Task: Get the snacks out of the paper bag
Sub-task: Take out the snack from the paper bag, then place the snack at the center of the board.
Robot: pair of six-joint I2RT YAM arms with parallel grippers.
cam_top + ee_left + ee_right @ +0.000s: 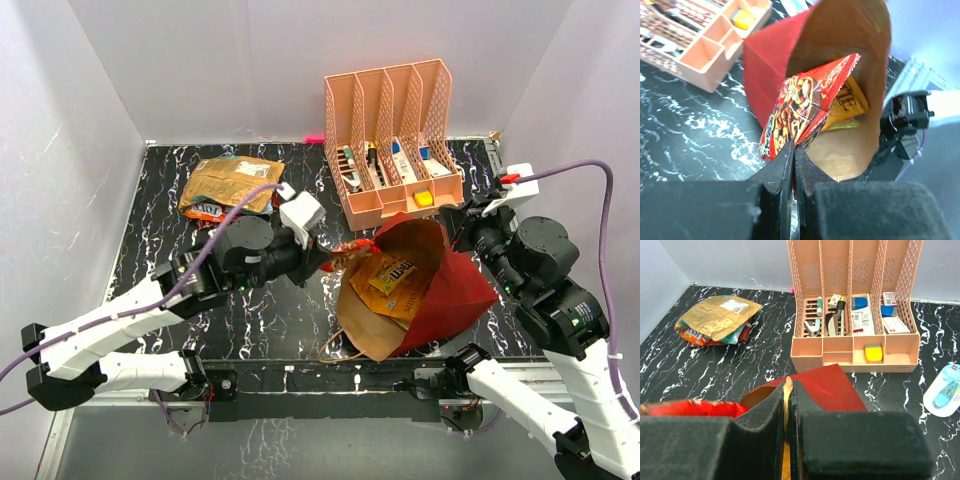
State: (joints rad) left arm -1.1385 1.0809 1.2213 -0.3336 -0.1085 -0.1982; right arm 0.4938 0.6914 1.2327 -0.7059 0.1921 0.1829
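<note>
The paper bag [455,290] lies tilted on the bench [270,320], right of centre, with its mouth turned left. The left jaws are shut on the corner of a red packet [800,112] at that mouth, and the right jaws are pinched on the bag's rim. Inside, yellow packets [392,280] are seen, while other snacks [230,185] are piled far left. The red packet is judged light, crinkly and slippery, so it is best gripped at a sealed edge. The bag is thin and easily creased.
</note>
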